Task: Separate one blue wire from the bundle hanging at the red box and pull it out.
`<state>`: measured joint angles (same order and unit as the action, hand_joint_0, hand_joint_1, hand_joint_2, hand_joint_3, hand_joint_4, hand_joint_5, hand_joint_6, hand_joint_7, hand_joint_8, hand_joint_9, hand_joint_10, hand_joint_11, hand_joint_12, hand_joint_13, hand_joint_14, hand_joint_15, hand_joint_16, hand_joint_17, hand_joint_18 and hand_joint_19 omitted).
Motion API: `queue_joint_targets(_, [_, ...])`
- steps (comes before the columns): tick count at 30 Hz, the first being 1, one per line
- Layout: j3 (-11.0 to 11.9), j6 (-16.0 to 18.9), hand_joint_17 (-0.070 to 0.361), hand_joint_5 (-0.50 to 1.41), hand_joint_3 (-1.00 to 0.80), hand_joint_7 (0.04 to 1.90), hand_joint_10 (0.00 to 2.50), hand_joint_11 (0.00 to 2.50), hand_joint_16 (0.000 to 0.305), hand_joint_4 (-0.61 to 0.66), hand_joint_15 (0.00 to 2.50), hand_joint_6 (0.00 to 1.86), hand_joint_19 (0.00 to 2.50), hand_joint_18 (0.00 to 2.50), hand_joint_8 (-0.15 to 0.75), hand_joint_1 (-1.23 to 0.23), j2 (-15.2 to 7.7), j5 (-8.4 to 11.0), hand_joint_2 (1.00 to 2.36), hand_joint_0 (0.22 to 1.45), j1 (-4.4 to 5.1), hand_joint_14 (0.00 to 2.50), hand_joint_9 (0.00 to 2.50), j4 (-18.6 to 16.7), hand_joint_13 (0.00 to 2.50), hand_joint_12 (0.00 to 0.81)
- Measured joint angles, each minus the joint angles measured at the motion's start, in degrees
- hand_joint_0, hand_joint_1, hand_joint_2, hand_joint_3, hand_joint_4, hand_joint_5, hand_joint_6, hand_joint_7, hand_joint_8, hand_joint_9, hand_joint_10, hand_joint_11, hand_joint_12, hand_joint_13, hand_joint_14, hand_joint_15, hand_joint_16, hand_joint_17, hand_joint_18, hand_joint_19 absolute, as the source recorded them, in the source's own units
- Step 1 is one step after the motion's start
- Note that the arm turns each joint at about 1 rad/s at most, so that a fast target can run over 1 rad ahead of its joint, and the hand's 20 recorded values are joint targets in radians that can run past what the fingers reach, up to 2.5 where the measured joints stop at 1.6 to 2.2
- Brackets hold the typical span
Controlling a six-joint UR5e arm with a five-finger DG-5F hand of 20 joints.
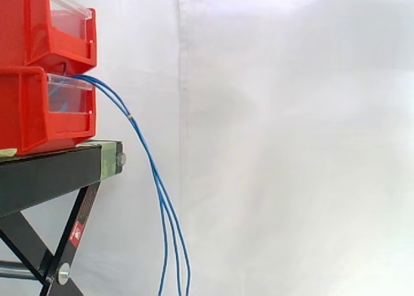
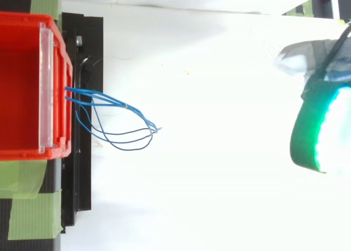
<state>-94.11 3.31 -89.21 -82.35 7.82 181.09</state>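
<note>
- Robot hand (image 2: 308, 133) is seen at 3 o'clock, well off the bundle (image 1: 132, 117); grip cannot be told.
- One outer blue wire (image 2: 131, 149) should be pinched alone, then drawn out.

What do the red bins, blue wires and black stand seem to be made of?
Red bins: likely moulded plastic, glossy, with clear front panels. Blue wires: thin, flexible, probably plastic-insulated; they hang in curves. Black stand: seemingly painted metal, with bolts.
</note>
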Motion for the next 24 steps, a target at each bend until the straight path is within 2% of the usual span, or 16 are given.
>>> queue_joint_targets(6, [-0.25, -7.40, 0.102, -0.23, -0.50, 0.74, 0.00, 0.02, 0.045, 0.25, 0.00, 0.50, 0.13, 0.00, 0.247, -0.73, -0.35, 4.56, 1.00, 0.62, 0.22, 0.00, 0.17, 2.06, 0.00, 0.280])
queue_joint_targets(11, [-2.13, -14.54, 0.101, -0.23, -0.50, 0.77, 0.00, 0.02, 0.045, 0.26, 0.00, 0.50, 0.14, 0.00, 0.249, -0.74, -0.37, 6.30, 1.00, 0.62, 0.67, 0.00, 0.18, 2.02, 0.00, 0.282])
queue_joint_targets(14, [-4.68, -17.41, 0.102, -0.22, -0.50, 0.82, 0.00, 0.03, 0.045, 0.28, 0.01, 0.50, 0.15, 0.00, 0.251, -0.74, -0.37, 6.56, 1.00, 0.61, 0.93, 0.00, 0.18, -0.42, 0.00, 0.284])
queue_joint_targets(17, [-7.46, -18.45, 0.104, -0.21, -0.50, 0.84, 0.00, 0.01, 0.046, 0.30, 0.00, 0.50, 0.12, 0.00, 0.261, -0.76, -0.37, 6.85, 1.00, 0.60, 1.17, 0.00, 0.21, -3.84, 0.00, 0.292])
queue_joint_targets(21, [-11.61, -19.89, 0.105, -0.20, -0.50, 0.86, 0.00, 0.01, 0.047, 0.31, 0.00, 0.50, 0.13, 0.00, 0.264, -0.77, -0.36, 8.72, 1.00, 0.60, 1.56, 0.00, 0.22, -9.80, 0.00, 0.293])
queue_joint_targets(24, [-13.84, -21.23, 0.105, -0.20, -0.50, 0.87, 0.00, 0.02, 0.047, 0.31, 0.00, 0.50, 0.13, 0.00, 0.264, -0.77, -0.40, 10.51, 1.00, 0.59, 1.91, 0.00, 0.22, -14.11, 0.00, 0.294])
